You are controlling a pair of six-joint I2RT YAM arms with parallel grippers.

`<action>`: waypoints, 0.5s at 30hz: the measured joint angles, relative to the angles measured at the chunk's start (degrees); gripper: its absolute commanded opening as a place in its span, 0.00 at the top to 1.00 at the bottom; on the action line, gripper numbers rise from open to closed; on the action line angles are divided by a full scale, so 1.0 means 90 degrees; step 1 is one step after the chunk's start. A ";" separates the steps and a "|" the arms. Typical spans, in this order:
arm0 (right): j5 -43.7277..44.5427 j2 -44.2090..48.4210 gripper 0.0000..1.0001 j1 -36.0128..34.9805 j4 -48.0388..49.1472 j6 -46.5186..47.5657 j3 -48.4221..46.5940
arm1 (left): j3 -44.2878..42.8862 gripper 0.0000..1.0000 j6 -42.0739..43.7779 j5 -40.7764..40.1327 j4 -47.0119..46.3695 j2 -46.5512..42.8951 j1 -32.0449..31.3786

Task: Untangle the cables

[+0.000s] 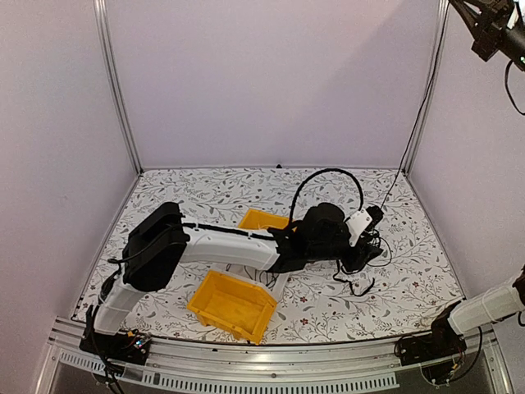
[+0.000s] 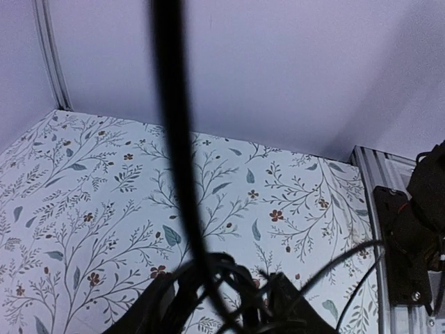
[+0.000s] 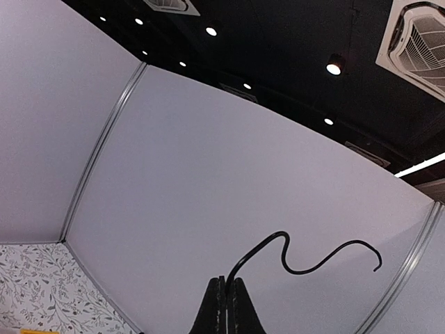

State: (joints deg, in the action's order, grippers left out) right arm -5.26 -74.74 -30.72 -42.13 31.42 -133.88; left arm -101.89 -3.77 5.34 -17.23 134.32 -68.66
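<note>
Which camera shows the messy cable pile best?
Top external: it shows most of the cable bunch on the table, loose ends and all. Left wrist shows only a dark, blurry close-up of some strands. Right wrist shows just one black cable pinched in the shut right gripper.

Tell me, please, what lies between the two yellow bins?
Top view: the left arm's white forearm crosses between the near bin and the far bin.

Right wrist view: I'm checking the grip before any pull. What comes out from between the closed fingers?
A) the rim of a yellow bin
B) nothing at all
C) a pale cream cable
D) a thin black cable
D: a thin black cable rises out of the shut right gripper and curls in the air above it.
</note>
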 measured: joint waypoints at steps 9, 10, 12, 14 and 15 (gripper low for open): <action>0.0389 -0.0228 1.00 -0.0002 0.1880 0.0255 -0.0748 | 0.0005 0.52 -0.0682 0.0435 -0.0012 0.0444 0.0151; 0.0437 -0.0245 1.00 -0.0002 0.2059 0.0313 -0.0794 | 0.0005 0.51 -0.0724 0.0476 -0.0012 0.0478 0.0163; 0.0527 -0.0277 1.00 -0.0002 0.2314 0.0435 -0.0831 | 0.0032 0.50 -0.0792 0.0512 -0.0012 0.0522 0.0172; 0.0588 -0.0267 1.00 0.0000 0.2480 0.0517 -0.0809 | 0.0109 0.49 -0.0801 0.0515 -0.0019 0.0517 0.0177; 0.0602 -0.0238 1.00 -0.0002 0.2545 0.0537 -0.0733 | 0.0153 0.48 -0.0794 0.0508 -0.0032 0.0505 0.0180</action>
State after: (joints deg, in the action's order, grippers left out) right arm 0.16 -76.88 -30.74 -19.22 36.25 -140.49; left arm -100.51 -10.92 9.91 -17.52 138.87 -67.05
